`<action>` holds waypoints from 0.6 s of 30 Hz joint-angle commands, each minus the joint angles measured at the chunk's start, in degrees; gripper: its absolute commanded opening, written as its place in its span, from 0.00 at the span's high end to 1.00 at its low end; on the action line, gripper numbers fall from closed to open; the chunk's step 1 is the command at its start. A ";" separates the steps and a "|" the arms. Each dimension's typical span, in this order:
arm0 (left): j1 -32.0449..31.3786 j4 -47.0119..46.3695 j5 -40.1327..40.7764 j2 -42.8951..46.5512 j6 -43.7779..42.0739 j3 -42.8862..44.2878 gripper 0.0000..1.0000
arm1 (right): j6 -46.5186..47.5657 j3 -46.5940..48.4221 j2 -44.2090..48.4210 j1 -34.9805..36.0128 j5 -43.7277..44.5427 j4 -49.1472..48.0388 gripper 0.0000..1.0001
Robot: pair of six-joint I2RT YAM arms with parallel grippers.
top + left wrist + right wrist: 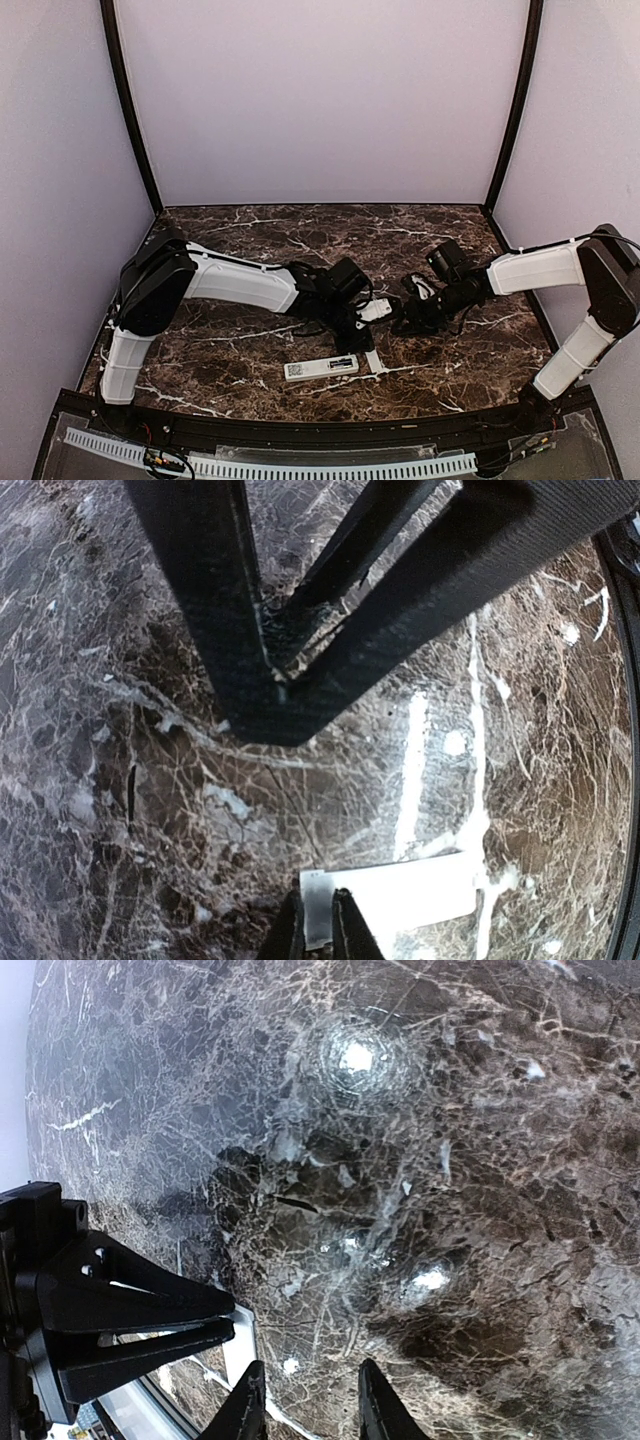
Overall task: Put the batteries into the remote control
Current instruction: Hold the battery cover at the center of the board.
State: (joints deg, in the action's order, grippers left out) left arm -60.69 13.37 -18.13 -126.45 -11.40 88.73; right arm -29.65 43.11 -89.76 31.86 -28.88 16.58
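The white remote control (pixel 320 368) lies flat on the marble table near the front edge, with a label at its left end. My left gripper (pixel 372 312) is down at the table just behind it, shut on a thin flat white plastic piece (pixel 400 892), gripped at one end (pixel 318 905). The same piece shows in the right wrist view (pixel 238 1345) beside the left fingers (pixel 130 1310). My right gripper (pixel 402 318) faces the left one from the right, close to the white piece. It is open and empty (pixel 305 1405). Batteries show in the remote in the top external view.
The dark marble table (pixel 250 240) has white veins. Black frame posts (pixel 130 110) and lilac walls close in the back and sides. A black rail with a white cable duct (pixel 270 465) runs along the front edge. The right arm's black parts (pixel 280 630) fill the top of the left wrist view.
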 commanded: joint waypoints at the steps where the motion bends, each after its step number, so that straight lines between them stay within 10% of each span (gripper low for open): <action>1: -0.61 2.28 0.67 -1.39 -0.15 -0.68 0.94 | 0.15 -0.56 1.17 -0.08 -0.05 -0.23 0.71; 18: 0.41 9.90 8.61 -5.73 4.38 3.63 1.00 | -2.85 -2.77 4.25 1.48 -1.60 0.00 0.71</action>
State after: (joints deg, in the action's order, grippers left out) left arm -61.01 14.98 -14.83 -128.77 -9.58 92.66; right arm -30.59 41.63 -88.33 32.21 -29.19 16.80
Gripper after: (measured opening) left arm 0.004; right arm 0.293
